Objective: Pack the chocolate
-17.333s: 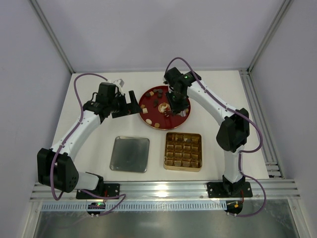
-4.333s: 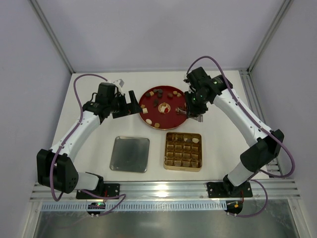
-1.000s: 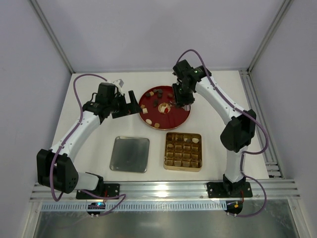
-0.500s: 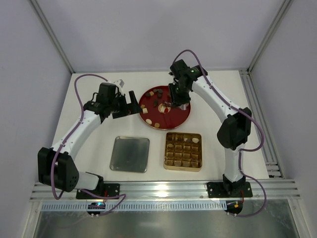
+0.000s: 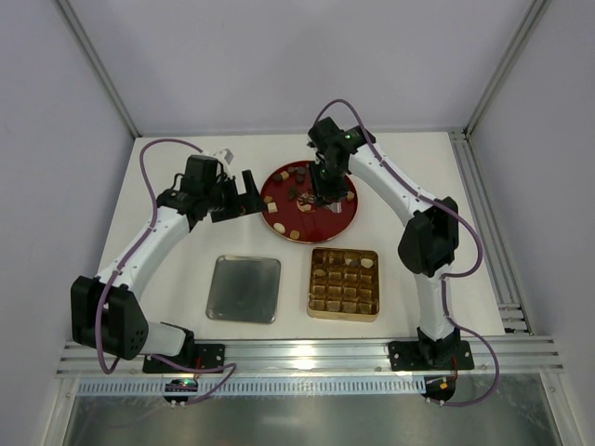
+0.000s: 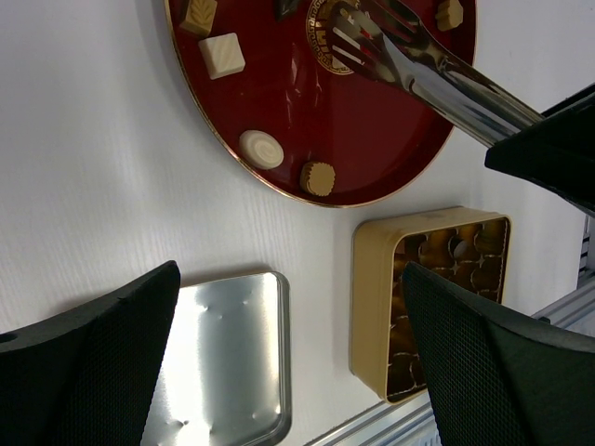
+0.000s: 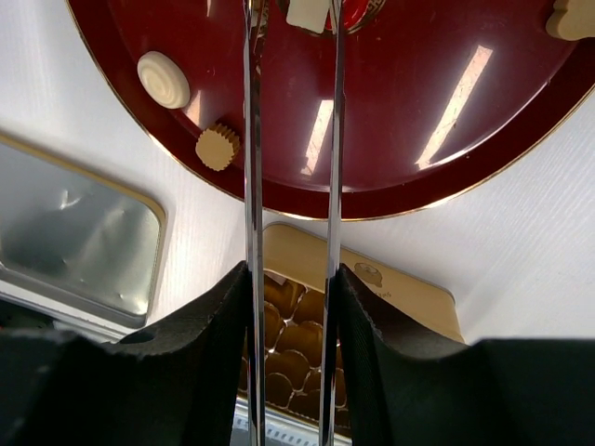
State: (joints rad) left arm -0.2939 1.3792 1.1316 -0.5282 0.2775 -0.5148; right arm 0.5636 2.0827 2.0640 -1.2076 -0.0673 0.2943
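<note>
Our left claw [image 5: 244, 193] hangs wide open beside the round red plate [image 5: 337, 217] by the counter's far edge, where most bite-size chocolates [image 6: 223, 54] lie unpacked. Our right claw [image 7: 290, 302] clamps steel tongs [image 6: 437, 79] over them. One cream piece [image 5: 367, 263] sits in the gold gridded tin [image 5: 311, 284]. We cannot make out what the tong tips catch.

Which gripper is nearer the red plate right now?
Right. The right gripper hangs over the plate, jaws shut on tongs whose tips are over it; the left gripper sits just off its left rim, jaws open.
</note>
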